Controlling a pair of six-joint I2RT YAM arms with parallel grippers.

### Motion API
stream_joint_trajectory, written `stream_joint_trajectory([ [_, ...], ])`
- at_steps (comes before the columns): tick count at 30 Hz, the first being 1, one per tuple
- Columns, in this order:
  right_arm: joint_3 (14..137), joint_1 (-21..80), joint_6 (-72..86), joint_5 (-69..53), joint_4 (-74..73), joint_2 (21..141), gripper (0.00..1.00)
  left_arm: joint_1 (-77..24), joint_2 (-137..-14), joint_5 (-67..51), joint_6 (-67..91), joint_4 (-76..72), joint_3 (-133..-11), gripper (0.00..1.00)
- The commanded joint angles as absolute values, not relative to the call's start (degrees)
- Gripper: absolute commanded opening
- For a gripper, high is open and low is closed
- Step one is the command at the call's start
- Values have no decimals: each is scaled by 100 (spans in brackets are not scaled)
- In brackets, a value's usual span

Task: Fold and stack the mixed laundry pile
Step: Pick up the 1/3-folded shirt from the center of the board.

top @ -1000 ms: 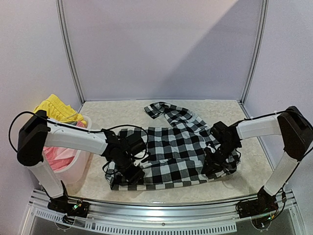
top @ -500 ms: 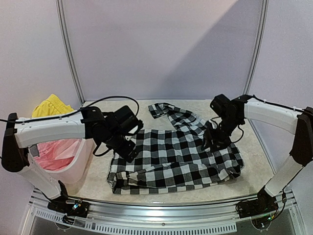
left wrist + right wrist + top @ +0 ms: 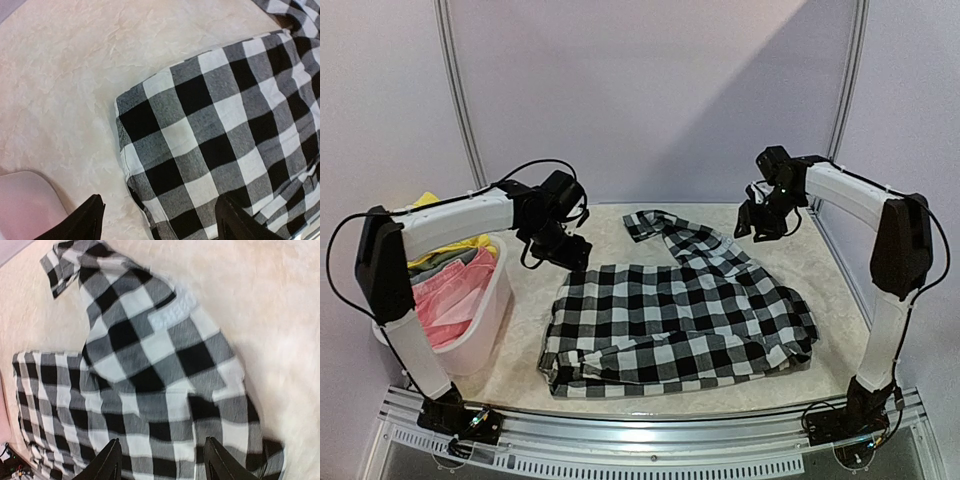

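Observation:
The black-and-white checked shirt lies folded on the table, one sleeve reaching toward the back. It also shows in the left wrist view and the right wrist view. My left gripper hangs open and empty above the shirt's back left corner. My right gripper hangs open and empty above the back right of the shirt, near the sleeve. A pink piece, a yellow one and a grey one lie in the basket.
A white plastic basket stands at the table's left edge; its rim shows in the left wrist view. Walls enclose the back and both sides. A metal rail runs along the front edge.
Both arms have lifted off the shirt and swung toward the back of the table, left to the back left, right to the back right. The shirt stays folded on the table.

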State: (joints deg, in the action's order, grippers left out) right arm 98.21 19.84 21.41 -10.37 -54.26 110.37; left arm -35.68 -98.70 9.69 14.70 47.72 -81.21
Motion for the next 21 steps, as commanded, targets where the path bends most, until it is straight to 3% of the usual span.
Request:
stream_joint_trajectory([
  [1,10499,1912,1765,-900,-5203,11734,57,-3134,-10663,509,1306,4891,-8665,71],
  [12,11163,1863,1938,-1342,-5235,12291,57,-2544,-12383,166,1351,5374,-10153,50],
  [21,11434,1863,2090,-1420,-5301,12440,57,-2453,-13022,88,1310,5572,-10583,46],
])
